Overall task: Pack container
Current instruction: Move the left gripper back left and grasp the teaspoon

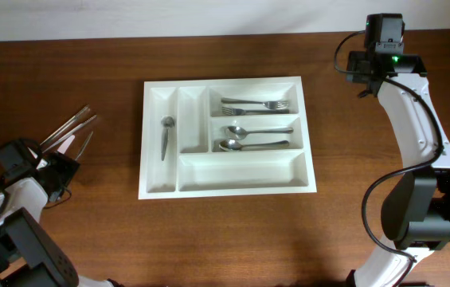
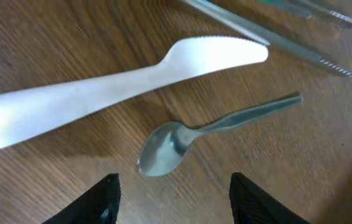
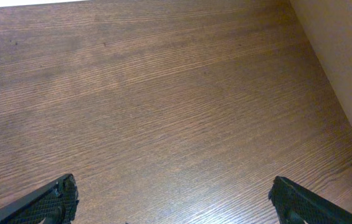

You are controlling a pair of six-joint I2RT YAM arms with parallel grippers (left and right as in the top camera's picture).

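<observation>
The tray (image 1: pixel 240 171) is set mid-way on the desk (image 1: pixel 89 231), with cutlery (image 1: pixel 252 104) in it. The left tool (image 2: pixel 176 202) is spread open over a spoon (image 2: pixel 163 149) beside a white knife (image 2: pixel 101 93). The right tool (image 3: pixel 176 208) is held open too.

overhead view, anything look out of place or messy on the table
The tray is tidy: forks and spoons lie lengthwise inside its compartments. Out of place, left of it: a white knife, a teaspoon and metal knives, scattered by the left tool.
</observation>
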